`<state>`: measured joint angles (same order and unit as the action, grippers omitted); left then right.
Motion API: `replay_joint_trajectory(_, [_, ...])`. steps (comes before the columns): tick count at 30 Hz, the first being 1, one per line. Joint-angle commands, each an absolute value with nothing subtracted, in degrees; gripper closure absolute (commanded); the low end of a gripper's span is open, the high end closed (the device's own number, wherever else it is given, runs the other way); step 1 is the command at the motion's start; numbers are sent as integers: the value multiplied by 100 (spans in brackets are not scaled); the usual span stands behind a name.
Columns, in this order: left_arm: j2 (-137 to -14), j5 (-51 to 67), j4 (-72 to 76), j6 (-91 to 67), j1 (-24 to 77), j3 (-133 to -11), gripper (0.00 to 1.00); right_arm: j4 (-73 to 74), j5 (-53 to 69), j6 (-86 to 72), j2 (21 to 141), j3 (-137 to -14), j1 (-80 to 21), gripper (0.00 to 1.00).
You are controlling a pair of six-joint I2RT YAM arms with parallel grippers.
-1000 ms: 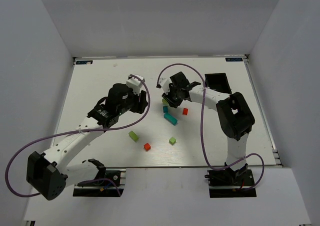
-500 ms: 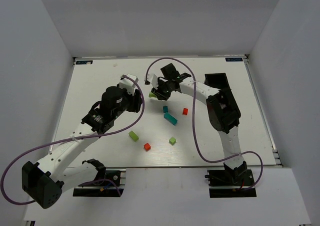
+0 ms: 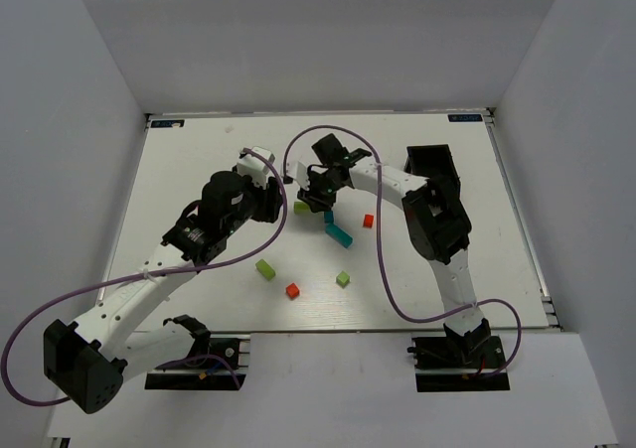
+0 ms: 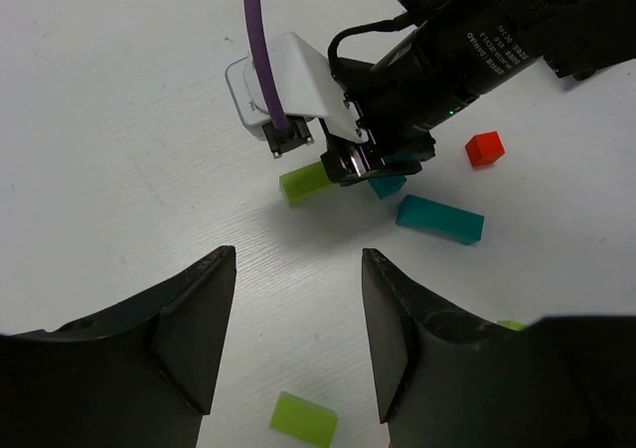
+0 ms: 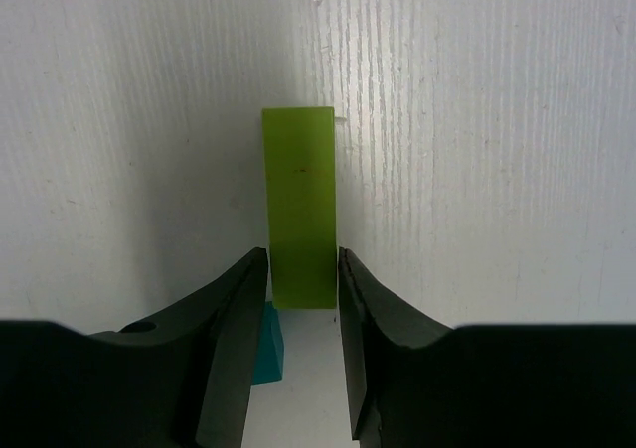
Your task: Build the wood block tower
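Observation:
My right gripper [image 3: 310,198] [image 5: 302,279] is opening, letting go of a lime-green bar [image 5: 298,205] [image 3: 300,207] [image 4: 306,183] on the table just left of a teal cube [image 3: 328,216] [image 5: 266,344] [image 4: 388,185]. A teal bar [image 3: 340,234] [image 4: 440,220] lies just in front of the cube, and a red cube [image 3: 368,221] [image 4: 484,148] lies to the right. My left gripper [image 3: 266,208] [image 4: 298,329] is open and empty, to the left of the right gripper. A lime block [image 3: 265,269] [image 4: 303,420], a red cube [image 3: 292,290] and a lime cube [image 3: 343,279] lie nearer the front.
A black open-topped box [image 3: 430,158] stands at the back right, partly behind the right arm. Purple cables loop over both arms. White walls surround the table [image 3: 179,170] on three sides.
The right gripper carried the lime-green bar toward the back, then forward again to beside the teal cube. The left arm drew back slightly to the left, then stayed still.

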<state>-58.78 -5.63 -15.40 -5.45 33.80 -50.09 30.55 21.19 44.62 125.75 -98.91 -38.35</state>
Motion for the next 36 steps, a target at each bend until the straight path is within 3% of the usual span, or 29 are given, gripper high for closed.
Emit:
replay_joint_trajectory(1, [-5801, -606, -1494, -598, 3349, -5001, 36, 3173, 2223, 4632, 12577, -10002, -3902, 59])
replay_joint_trajectory(8, [-5854, -554, -1494, -598, 3349, -5001, 36, 3111, 2110, 4606, 12621, -9993, -3964, 56])
replay_joint_trajectory(20, [-5854, -554, -1494, -598, 3349, -5001, 36, 2883, 1960, 4465, 12051, -9783, -3981, 31])
replay_joint_trajectory(28, [-5801, -554, -1494, -598, 3349, -5001, 36, 2672, 1872, 3850, 10970, -9335, -3929, 31])
replay_joint_trajectory(32, [-5896, -554, -1494, -677, 3349, -5001, 36, 2768, 1723, 3490, 10802, -9018, -3929, 40])
replay_joint_trajectory(35, [-6160, -676, -1616, -984, 3349, -5097, 36, 2944, 1714, 3069, 10723, -8860, -3929, 57])
replay_joint_trajectory(36, [-6231, -677, -1739, -984, 3349, -5098, 36, 3092, 1714, 3015, 10697, -8790, -3929, 71])
